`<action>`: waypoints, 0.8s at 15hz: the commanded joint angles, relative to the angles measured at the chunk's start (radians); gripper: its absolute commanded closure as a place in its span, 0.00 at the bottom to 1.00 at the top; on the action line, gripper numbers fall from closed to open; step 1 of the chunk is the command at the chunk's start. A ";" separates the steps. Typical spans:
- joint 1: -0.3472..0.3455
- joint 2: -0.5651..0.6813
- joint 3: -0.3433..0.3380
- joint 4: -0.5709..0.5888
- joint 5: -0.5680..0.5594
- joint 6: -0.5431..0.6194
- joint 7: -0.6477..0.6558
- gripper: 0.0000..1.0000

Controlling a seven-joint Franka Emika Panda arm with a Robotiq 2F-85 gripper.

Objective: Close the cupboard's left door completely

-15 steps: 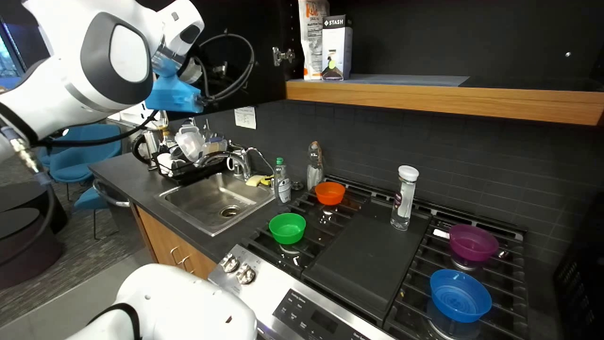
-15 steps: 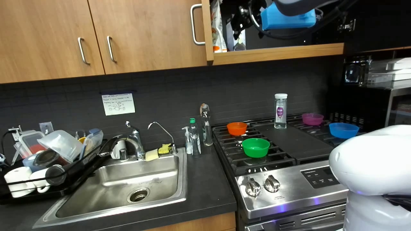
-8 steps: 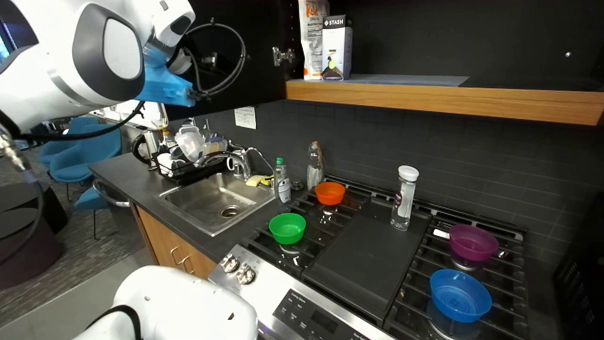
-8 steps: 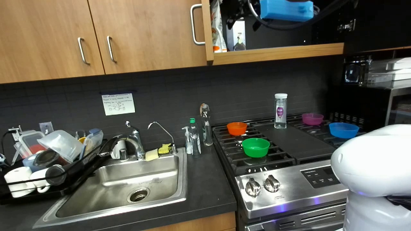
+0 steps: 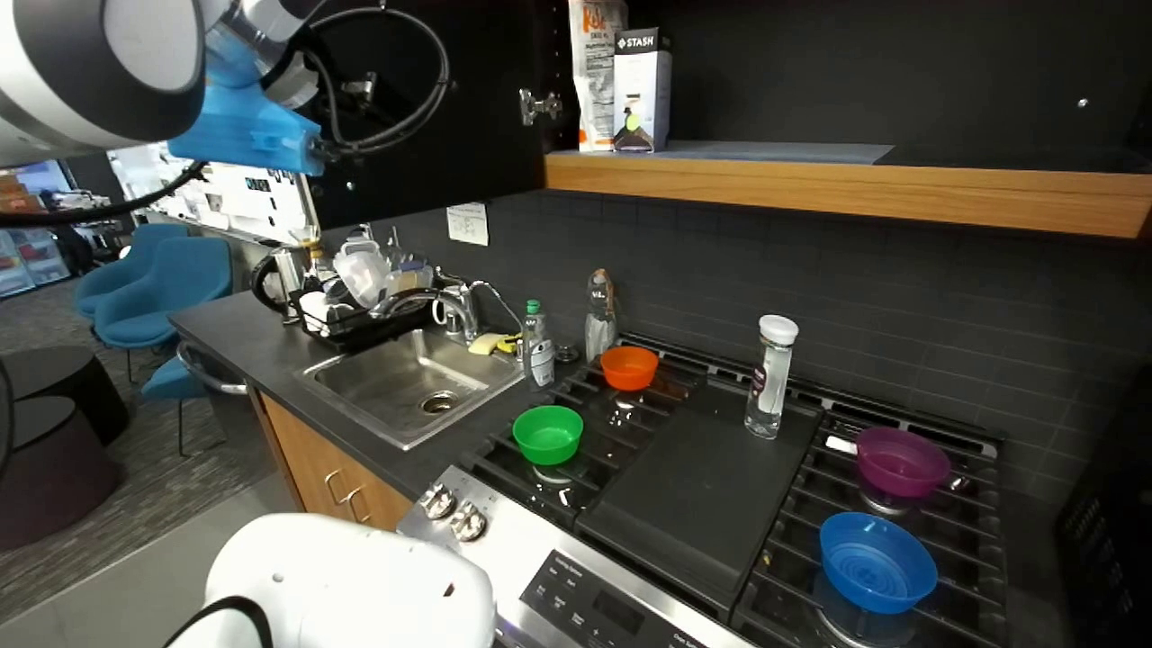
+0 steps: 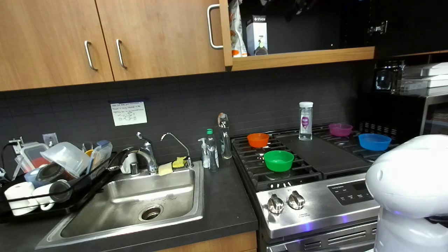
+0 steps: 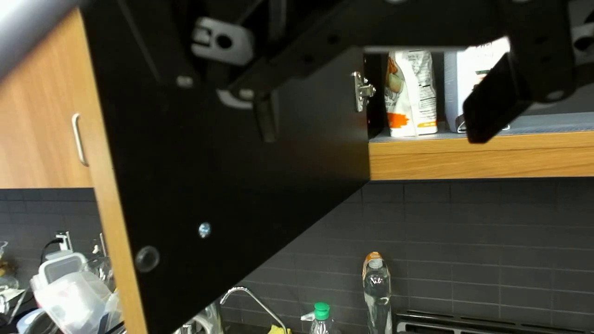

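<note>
In the wrist view we see the left door [image 7: 232, 199] black inside; at two o'clock, an orange-patched white bag [image 7: 412, 99].

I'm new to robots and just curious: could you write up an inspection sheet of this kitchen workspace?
Surface: dark countertop with a steel sink set in it; stove alongside.
Job's things: the cupboard has its left door wide open, black inner face showing.
Clutter: orange bowl, green bowl, purple bowl, blue bowl and white-capped bottle, all on the stove; loaded dish rack by the sink.
Grippers: one gripper, open; in its grasp, nothing seen; contact with the door unclear.
Cables: black cable looping in front of the open door in an exterior view.
Surroundings: paper note on the tiled wall; blue chairs beyond the counter.
</note>
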 commanded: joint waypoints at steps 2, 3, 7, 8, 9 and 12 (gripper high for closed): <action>0.032 -0.016 -0.017 0.057 0.057 -0.133 -0.078 0.00; 0.052 -0.008 -0.014 0.077 0.078 -0.181 -0.097 0.00; 0.117 0.014 0.010 0.134 0.182 -0.339 -0.165 0.00; 0.133 0.017 0.015 0.146 0.206 -0.371 -0.183 0.00; 0.141 0.020 0.028 0.156 0.226 -0.385 -0.199 0.00; 0.154 0.035 0.046 0.123 0.262 -0.346 -0.279 0.00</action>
